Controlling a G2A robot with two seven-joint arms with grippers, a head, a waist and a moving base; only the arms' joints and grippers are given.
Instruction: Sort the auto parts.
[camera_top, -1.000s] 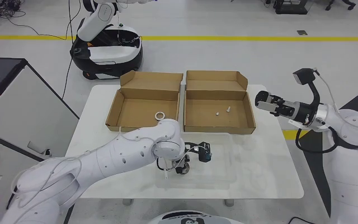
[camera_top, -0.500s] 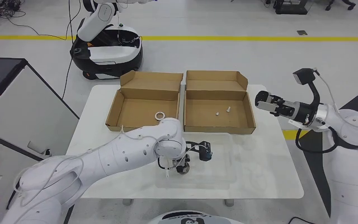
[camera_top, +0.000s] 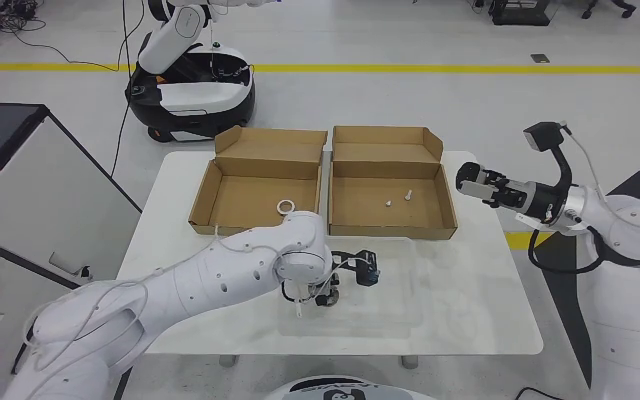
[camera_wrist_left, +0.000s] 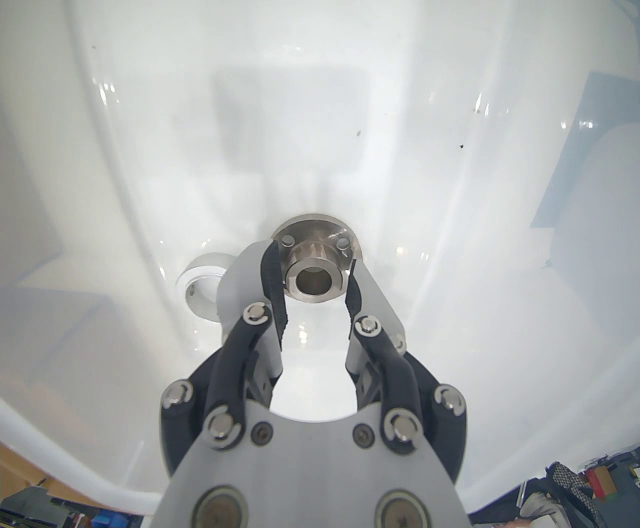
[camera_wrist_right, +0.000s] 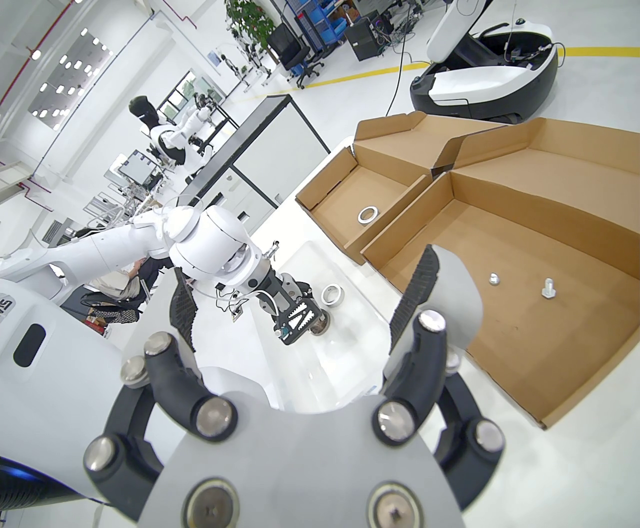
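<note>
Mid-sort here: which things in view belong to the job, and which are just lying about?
Job: metal hub between the left claw's open fingers; loose ring beside it in the tray; left box holding a ring; right box holding two bolts.

Lying about: parked robot base on the floor; cabinet beside the table.

Top view overhead, far; left wrist view close above tray (camera_wrist_left: 320, 125) (right wrist view shares it, farther).

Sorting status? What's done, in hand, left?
Done: one ring in the left box, two small fasteners in the right box. In hand: nothing yet, left gripper jaws part open around a flanged bushing in the tray. Left: that bushing and the silver ring beside it. Right gripper open.
</note>
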